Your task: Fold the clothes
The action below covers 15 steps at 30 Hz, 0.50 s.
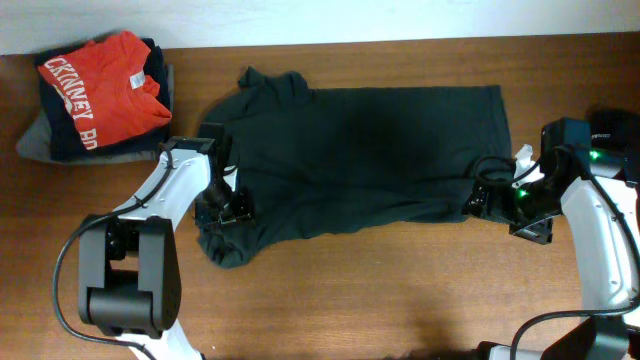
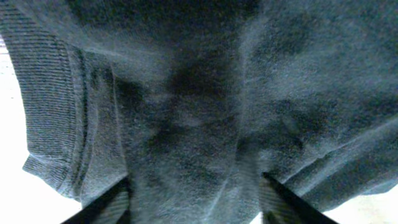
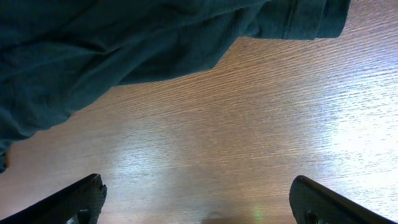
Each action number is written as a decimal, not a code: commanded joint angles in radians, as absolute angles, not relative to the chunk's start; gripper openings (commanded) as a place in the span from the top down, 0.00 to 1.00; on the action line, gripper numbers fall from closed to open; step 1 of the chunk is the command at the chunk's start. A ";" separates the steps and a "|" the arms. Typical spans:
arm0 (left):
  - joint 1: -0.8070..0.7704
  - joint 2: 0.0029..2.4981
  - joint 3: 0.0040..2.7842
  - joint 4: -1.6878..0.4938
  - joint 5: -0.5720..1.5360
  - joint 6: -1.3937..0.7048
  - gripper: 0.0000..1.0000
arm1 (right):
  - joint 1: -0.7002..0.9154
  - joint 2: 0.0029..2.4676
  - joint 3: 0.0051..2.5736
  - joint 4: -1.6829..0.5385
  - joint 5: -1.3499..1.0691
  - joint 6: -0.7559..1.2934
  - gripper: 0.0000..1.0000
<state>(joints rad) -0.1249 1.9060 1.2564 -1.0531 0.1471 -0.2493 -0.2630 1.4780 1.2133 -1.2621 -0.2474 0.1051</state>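
The dark green T-shirt (image 1: 370, 160) lies spread on the worktop (image 1: 400, 290). Your left fingers (image 1: 225, 209) straddle its bunched left corner; whether they pinch it, you cannot tell. Your right fingers (image 1: 489, 200) stand released over bare wood beside its hem.

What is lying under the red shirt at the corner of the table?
Under the red shirt lies a folded dark garment, with a grey garment below it, both showing only at their edges. Whether more pieces lie between them is covered.
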 commanded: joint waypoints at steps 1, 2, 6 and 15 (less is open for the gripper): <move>-0.120 1.919 1.248 -1.048 0.160 -0.229 0.54 | -0.260 1.479 1.211 -1.259 -0.259 0.109 0.01; -0.119 1.919 1.248 -1.047 0.160 -0.229 0.62 | -0.260 1.479 1.211 -1.259 -0.259 0.109 0.01; -0.108 1.919 1.248 -1.047 0.160 -0.229 0.90 | -0.260 1.479 1.211 -1.259 -0.259 0.109 0.01; -0.042 1.919 1.251 -1.047 0.106 -0.229 0.99 | -0.260 1.479 1.211 -1.259 -0.259 0.109 0.01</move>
